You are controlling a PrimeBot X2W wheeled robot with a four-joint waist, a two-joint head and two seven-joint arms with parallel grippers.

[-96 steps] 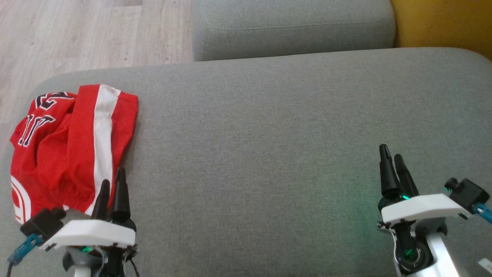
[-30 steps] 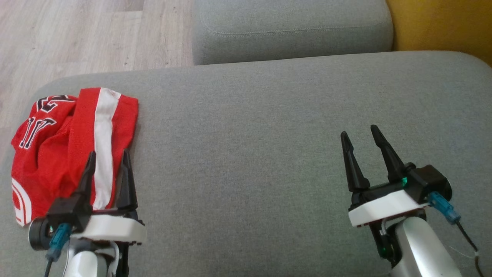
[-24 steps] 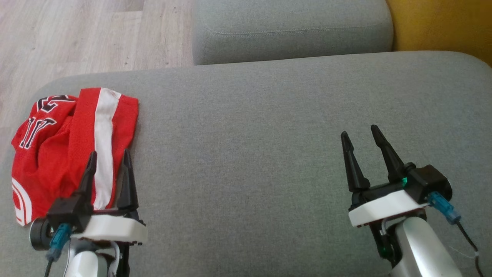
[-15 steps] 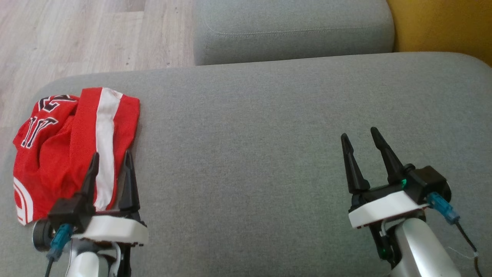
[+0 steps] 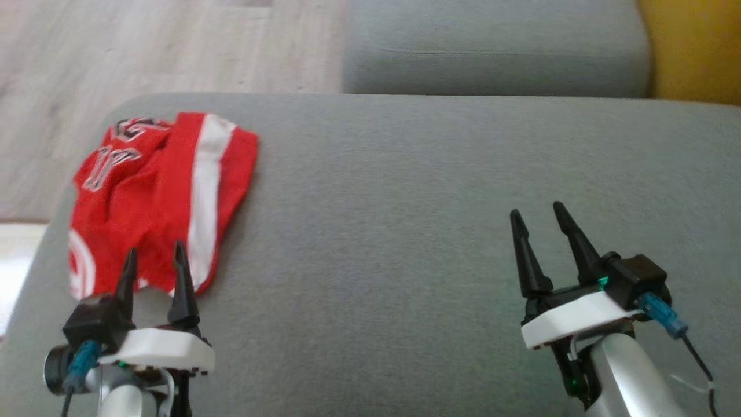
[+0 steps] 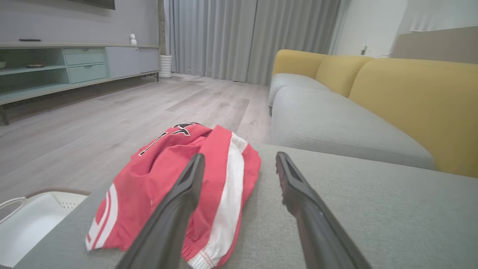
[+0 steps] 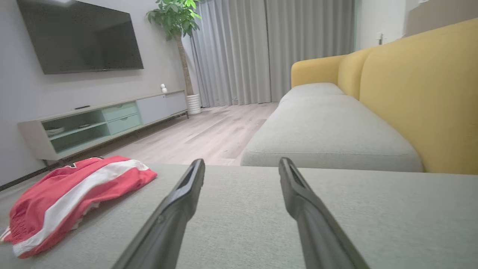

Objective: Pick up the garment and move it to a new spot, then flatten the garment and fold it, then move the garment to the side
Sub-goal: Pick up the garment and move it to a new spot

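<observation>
Garment [image 5: 156,197]: red mesh cloth with a white stripe and dark lettering, crumpled in a loose heap at the left end of the grey seat [image 5: 405,191], its far edge close to the seat's far rim. Left gripper [image 5: 154,249]: you will find it at the seat's near-left corner, fingers spread well apart and pointing toward the seat's far side, with nothing between them. Its tips sit over the near hem of the garment; whether they touch the cloth cannot be told. Right gripper [image 5: 536,209]: over the seat's near-right part, well apart from the garment, fingers likewise spread, holding nothing, bare seat fabric beneath. Second cushion [image 5: 492,52]: just beyond the seat's far edge, toward its right. Yellow backrest [image 5: 694,52]: beyond the seat's far-right corner. Wooden floor [image 5: 145,46]: beyond the seat's far-left side. White basket [image 6: 22,224]: low beside the seat's left end, in your left wrist view. Television [image 7: 80,37], low cabinet [image 7: 93,119], potted plant [image 7: 171,16], grey curtains [image 7: 269,48]: across the floor from the seat, well apart from it.
</observation>
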